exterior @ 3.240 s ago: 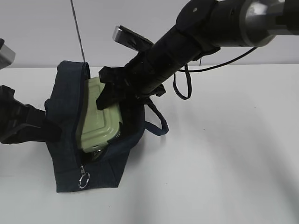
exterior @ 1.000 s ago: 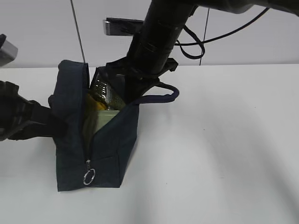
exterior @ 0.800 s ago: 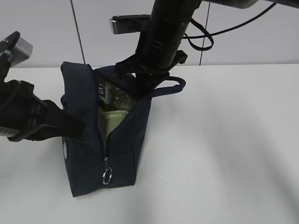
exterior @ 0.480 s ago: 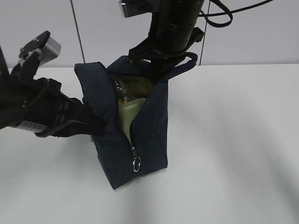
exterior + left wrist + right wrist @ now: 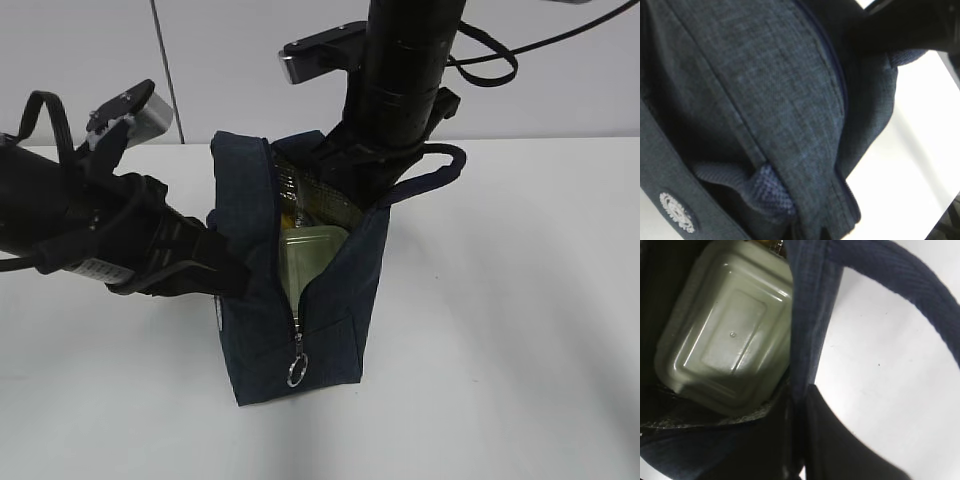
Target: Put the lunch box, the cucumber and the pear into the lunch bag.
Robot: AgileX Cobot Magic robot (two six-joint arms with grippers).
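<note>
Centrally in the exterior frame, the lunch bag (image 5: pixel 300 290) stands upright on the white surface (image 5: pixel 500 330), unzipped, with the lunch box (image 5: pixel 308 256) inside. From the left, the left tool (image 5: pixel 225 280) presses against its side; whether it grips cannot be told. From above, the right tool (image 5: pixel 795 440) pinches the bag's rim beside the handle (image 5: pixel 430 175).

White table (image 5: pixel 520 300) — pale wall (image 5: pixel 230 60) behind

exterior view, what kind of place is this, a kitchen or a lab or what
Most likely a robot lab or test bench, not a kitchen. A bare white table stands against a plain pale wall, and two black robot arms work on a navy lunch bag holding a green lunch box.
</note>
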